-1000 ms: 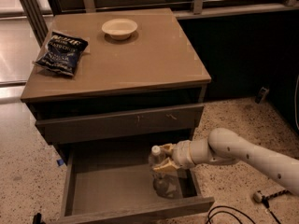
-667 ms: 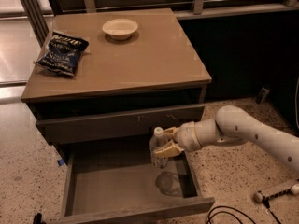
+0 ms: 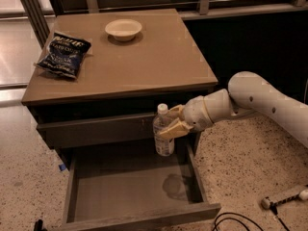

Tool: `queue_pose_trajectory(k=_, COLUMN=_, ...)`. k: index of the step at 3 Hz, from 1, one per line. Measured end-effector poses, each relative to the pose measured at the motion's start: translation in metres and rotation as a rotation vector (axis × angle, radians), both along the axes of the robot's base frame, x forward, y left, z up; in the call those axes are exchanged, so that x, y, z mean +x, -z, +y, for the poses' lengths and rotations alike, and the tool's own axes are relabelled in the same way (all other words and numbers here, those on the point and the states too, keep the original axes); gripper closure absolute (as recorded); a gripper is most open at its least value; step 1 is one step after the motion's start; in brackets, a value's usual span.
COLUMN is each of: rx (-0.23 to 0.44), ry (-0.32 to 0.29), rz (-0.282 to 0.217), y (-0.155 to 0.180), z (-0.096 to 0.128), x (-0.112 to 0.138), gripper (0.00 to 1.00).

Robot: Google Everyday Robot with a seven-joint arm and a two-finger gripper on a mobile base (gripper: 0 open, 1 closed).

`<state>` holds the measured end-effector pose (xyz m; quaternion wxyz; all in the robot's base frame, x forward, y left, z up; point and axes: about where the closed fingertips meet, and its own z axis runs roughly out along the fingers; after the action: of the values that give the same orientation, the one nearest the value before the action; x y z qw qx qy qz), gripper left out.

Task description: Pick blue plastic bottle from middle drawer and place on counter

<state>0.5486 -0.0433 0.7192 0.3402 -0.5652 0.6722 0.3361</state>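
step in hand, as i read it: lift + carry, placing not yet done. the gripper is clamped on the blue plastic bottle round its upper body, just under the white cap, w/ tan fingers wrapping it from the right. the bottle hangs upright, clear of the floor of the open middle drawer. it sits in front of the closed drawer front above, just below the counter front edge, toward the front right corner.

to do it well:
- go up first, and prob a touch outward, so cap + fingers don't catch the front edge.
- only move in once the bottle base is above the top.
- aim for the bare patch by the front right corner. the snack bag is near the left edge and the bowl near the back edge, both well apart from there.
- grip is high, so the base could swing. keep it slow + upright, lower till the base sits flat, then let go.

arm pose: the white arm comes in from outside the right edge and slopes down-left. the wrist is about level, w/ the gripper pointing left at the cabinet face, below the top.
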Motion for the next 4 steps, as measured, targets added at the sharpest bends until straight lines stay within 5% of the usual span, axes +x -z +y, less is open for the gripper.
queue_pose_trajectory(k=1, rx=0.012, ry=-0.007, rz=-0.022, y=-0.012, z=0.001, x=0.001, gripper=1.0)
queue_pose_trajectory(k=3, rx=0.032, ry=-0.013, rz=-0.092, y=-0.135, z=0.002, x=0.017, gripper=1.0)
queue_pose_trajectory(k=4, rx=0.001, ry=0.019, rz=-0.011, y=-0.222, z=0.013, x=0.046, gripper=1.0)
